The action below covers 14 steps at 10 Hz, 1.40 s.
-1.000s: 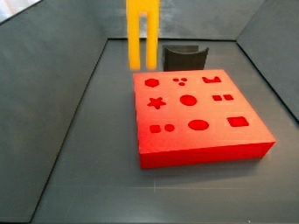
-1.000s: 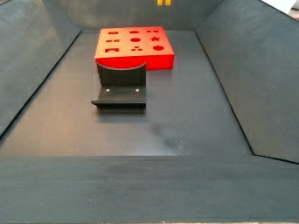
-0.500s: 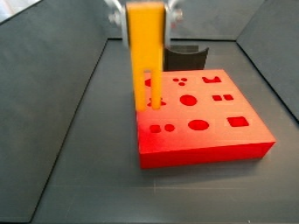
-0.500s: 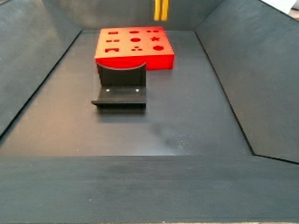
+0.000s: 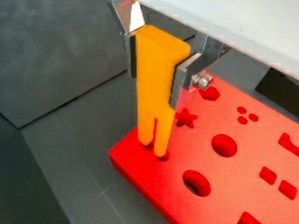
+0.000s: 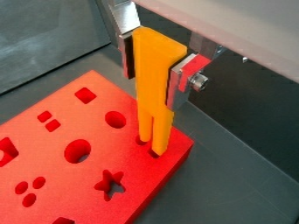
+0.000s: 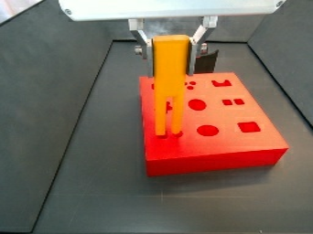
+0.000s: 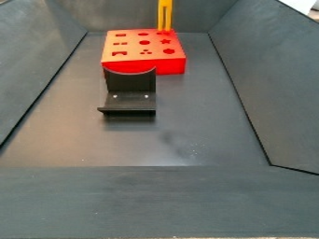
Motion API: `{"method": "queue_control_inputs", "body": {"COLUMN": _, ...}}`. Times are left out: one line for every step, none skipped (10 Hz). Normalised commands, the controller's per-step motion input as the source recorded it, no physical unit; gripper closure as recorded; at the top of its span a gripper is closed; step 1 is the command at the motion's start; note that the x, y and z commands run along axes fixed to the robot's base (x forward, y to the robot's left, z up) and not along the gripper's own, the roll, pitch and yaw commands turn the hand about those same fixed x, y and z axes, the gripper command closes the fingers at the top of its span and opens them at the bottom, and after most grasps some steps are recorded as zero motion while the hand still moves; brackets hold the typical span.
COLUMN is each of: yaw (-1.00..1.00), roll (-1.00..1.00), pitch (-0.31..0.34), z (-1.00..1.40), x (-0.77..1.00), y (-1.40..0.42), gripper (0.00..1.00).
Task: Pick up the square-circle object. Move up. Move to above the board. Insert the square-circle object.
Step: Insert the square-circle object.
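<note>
A: Where is the tool [image 7: 171, 57] compared with half a second back?

B: Lower, and farther over the board [image 7: 251, 146]. In a side view its flat silver fingers [image 7: 145, 47] now show on either side of the square-circle object [image 7: 170, 78]; before, only the piece and a hint of the mount could be seen.

A: Is it clamped on the piece?

B: Yes. Both wrist views show the plates pressed against the upper part of the orange-yellow piece [image 5: 156, 83], one on each flank, so the tool [image 6: 155, 61] is closed on it.

A: And the prongs?

B: They hang upright, and their tips reach the red top face near the board's [image 5: 222, 188] corner, by the small paired holes. In a wrist view the tips [image 6: 156, 147] seem to touch or enter the surface; how deep, I cannot tell. Half a second ago they ended higher up the board.

A: Anything else changed?

B: No. The fixture [image 8: 129, 96] stands on the table [image 8: 174, 149] in front of the board [image 8: 144, 56], apart from it, as before. There the piece [image 8: 165, 13] shows beyond the board's far edge, lower than earlier.
</note>
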Motion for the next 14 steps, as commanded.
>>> {"method": "queue_control_inputs", "body": {"yaw": 0.15, "roll": 0.15, "pitch": -0.017, "z": -0.19, "x": 0.07, "y": -0.01, "gripper": 1.00}}
{"method": "queue_control_inputs", "body": {"yaw": 0.15, "roll": 0.13, "pitch": -0.043, "z": -0.23, "x": 0.03, "y": 0.00, "gripper": 1.00}}
{"method": "queue_control_inputs", "body": {"yaw": 0.11, "roll": 0.13, "pitch": -0.014, "z": -0.25, "x": 0.11, "y": -0.06, "gripper": 1.00}}
{"method": "queue_control_inputs", "body": {"yaw": 0.07, "roll": 0.13, "pitch": 0.000, "z": -0.24, "x": 0.15, "y": -0.08, "gripper": 1.00}}
{"method": "queue_control_inputs", "body": {"yaw": 0.03, "roll": 0.13, "pitch": 0.000, "z": -0.25, "x": 0.16, "y": -0.08, "gripper": 1.00}}
{"method": "queue_control_inputs", "body": {"yaw": 0.04, "roll": 0.14, "pitch": 0.000, "z": -0.25, "x": 0.22, "y": -0.09, "gripper": 1.00}}
{"method": "queue_control_inputs", "body": {"yaw": 0.09, "roll": 0.18, "pitch": 0.000, "z": -0.27, "x": 0.26, "y": -0.11, "gripper": 1.00}}
{"method": "queue_control_inputs", "body": {"yaw": 0.13, "roll": 0.23, "pitch": 0.016, "z": -0.25, "x": 0.26, "y": -0.10, "gripper": 1.00}}
{"method": "queue_control_inputs", "body": {"yaw": 0.14, "roll": 0.26, "pitch": 0.020, "z": -0.24, "x": 0.19, "y": -0.10, "gripper": 1.00}}
{"method": "queue_control_inputs", "body": {"yaw": 0.18, "roll": 0.33, "pitch": 0.011, "z": -0.19, "x": 0.02, "y": -0.05, "gripper": 1.00}}
{"method": "queue_control_inputs", "body": {"yaw": 0.21, "roll": 0.34, "pitch": 0.000, "z": -0.16, "x": -0.03, "y": 0.00, "gripper": 1.00}}
{"method": "queue_control_inputs", "body": {"yaw": 0.28, "roll": 0.27, "pitch": -0.007, "z": -0.19, "x": -0.09, "y": 0.00, "gripper": 1.00}}
{"method": "queue_control_inputs", "body": {"yaw": 0.22, "roll": 0.22, "pitch": 0.000, "z": -0.19, "x": 0.00, "y": 0.00, "gripper": 1.00}}
{"method": "queue_control_inputs", "body": {"yaw": 0.03, "roll": 0.14, "pitch": 0.000, "z": -0.20, "x": 0.00, "y": 0.00, "gripper": 1.00}}
